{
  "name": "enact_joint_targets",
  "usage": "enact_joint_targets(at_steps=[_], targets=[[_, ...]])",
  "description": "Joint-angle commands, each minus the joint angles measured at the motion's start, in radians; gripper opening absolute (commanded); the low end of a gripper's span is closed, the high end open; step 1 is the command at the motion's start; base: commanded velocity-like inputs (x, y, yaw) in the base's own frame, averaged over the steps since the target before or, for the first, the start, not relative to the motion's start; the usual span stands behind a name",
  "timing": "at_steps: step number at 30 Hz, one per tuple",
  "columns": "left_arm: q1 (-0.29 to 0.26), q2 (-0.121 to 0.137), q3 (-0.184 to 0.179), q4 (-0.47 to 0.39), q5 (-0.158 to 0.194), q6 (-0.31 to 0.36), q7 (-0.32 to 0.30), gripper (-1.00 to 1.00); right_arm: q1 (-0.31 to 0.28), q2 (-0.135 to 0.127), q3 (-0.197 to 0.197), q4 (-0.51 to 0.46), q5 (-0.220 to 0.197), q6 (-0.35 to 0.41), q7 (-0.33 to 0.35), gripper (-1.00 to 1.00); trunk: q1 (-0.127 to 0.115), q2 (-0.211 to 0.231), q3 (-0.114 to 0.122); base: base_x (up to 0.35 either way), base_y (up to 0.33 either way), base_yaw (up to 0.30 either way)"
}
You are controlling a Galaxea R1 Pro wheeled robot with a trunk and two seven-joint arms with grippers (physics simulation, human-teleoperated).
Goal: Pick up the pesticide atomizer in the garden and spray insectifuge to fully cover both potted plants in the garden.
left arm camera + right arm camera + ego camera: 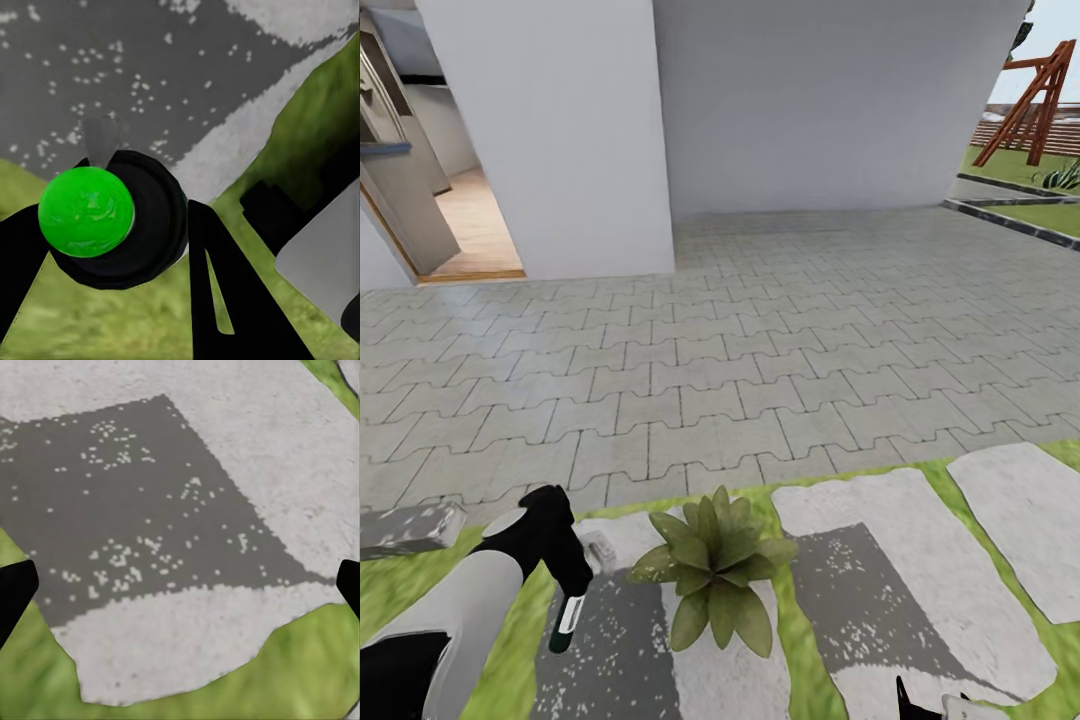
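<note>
progress looks roughly at the midpoint of the job: from the head view, the pesticide atomizer (569, 617) is already off the ground and carried in the left gripper (573, 583), held nozzle-forward just beside one potted plant (713, 566), which stands on a grey stepping stone (920, 600) set in the lawn (510, 670). whether this plant has any spray on it yet cannot be told, and a second pot would have to be found, so i judge the spraying itself is what remains. the left arm (455, 620) reaches forward and down from the lower left, its wrist bent so the bottle points toward the plant's leaves. paving (710, 350) and a white wall (800, 100) lie beyond.

left wrist view: the two dark fingers (225, 285) are clamped on the atomizer's black collar, with its round green end (86, 211) facing the camera, over speckled stone and grass.

right wrist view: the right gripper (180, 585) hovers over a stepping stone with its fingertips (13, 592) spread wide apart and nothing between them.
</note>
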Motion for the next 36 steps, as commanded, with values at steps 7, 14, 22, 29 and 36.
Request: enact_joint_targets(at_steps=[7,14,22,29,36], targets=[[-0.015,-0.028,0.005,-0.005,-0.006,0.019,-0.009,-1.0,-0.001,0.001,-0.008,-0.001,0.004,-0.003,0.008,1.0,0.0,0.0,-0.001,0.005,0.004,0.0],[-0.017,-0.084,0.004,-0.006,-0.008,0.021,-0.006,-1.0,-0.001,0.001,-0.008,-0.001,0.004,-0.003,0.008,1.0,0.0,0.0,-0.001,0.0,0.0,0.0],[0.001,-0.039,0.002,-0.006,-0.009,0.013,0.002,-1.0,-0.001,0.001,-0.008,-0.001,0.004,-0.003,0.008,1.0,0.0,0.0,-0.001,0.0,0.0,0.0],[0.002,-0.037,0.001,-0.004,-0.008,0.012,0.002,-1.0,-0.001,0.001,-0.008,-0.001,0.004,-0.003,0.008,1.0,0.0,0.0,-0.001,0.085,0.058,0.0],[-0.003,-0.036,0.002,-0.007,-0.009,0.012,0.007,-1.0,-0.001,0.001,-0.009,0.0,0.007,-0.003,0.008,1.0,0.0,0.0,-0.001,0.119,0.105,0.0]])
